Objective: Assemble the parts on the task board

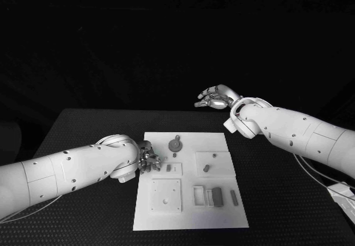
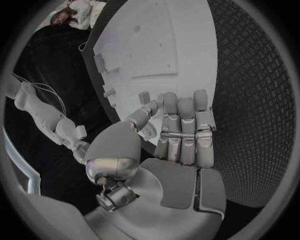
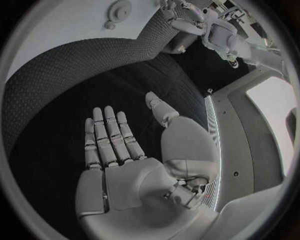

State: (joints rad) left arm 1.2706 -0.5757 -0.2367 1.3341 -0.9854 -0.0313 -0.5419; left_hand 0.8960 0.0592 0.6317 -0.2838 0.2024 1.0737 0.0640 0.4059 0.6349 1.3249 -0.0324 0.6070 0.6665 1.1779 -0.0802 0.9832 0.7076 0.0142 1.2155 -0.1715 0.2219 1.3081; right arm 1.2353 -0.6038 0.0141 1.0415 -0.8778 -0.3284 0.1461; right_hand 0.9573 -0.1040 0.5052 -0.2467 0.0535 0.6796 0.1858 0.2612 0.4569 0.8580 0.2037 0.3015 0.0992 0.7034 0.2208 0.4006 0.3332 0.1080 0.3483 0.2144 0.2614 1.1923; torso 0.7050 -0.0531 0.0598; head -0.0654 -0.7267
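head view: board (image 1: pixel 189 215) lies mid table (image 1: pixel 89 123), white, long side running away from me. parts are grey here. a round part with a tail (image 1: pixel 174 144) sits at the far end, loose by the look of it. a small peg (image 1: pixel 207 167) stands on the raised plate at the right, a short bar (image 1: pixel 169 167) lies near the left edge. near end: a square plate with holes (image 1: pixel 166 193), a frame (image 1: pixel 199 196) with a darker block (image 1: pixel 216 196) just beside it, and a thin bar (image 1: pixel 234 197) lying free. so most pieces look unseated, i judge the job early, nearly all left to do. my left hand (image 1: pixel 149 160) hangs at the board's left edge next to the short bar; fingers bunched, can't tell if it pinches anything. my right hand (image 1: pixel 215 98) is up beyond the far end, well apart from the board, fingers spread, holding nothing.

left wrist view: left hand (image 2: pixel 178 132) over the board (image 2: pixel 162 45), fingers straight and close together, thumb bent in toward them near a small part (image 2: pixel 144 97). whether anything is in the pinch, cannot tell.

right wrist view: right hand (image 3: pixel 122 145) flat and wide open beyond the table's far edge, empty. board corner (image 3: pixel 75 20) with the round part (image 3: pixel 119 10) sits far off.
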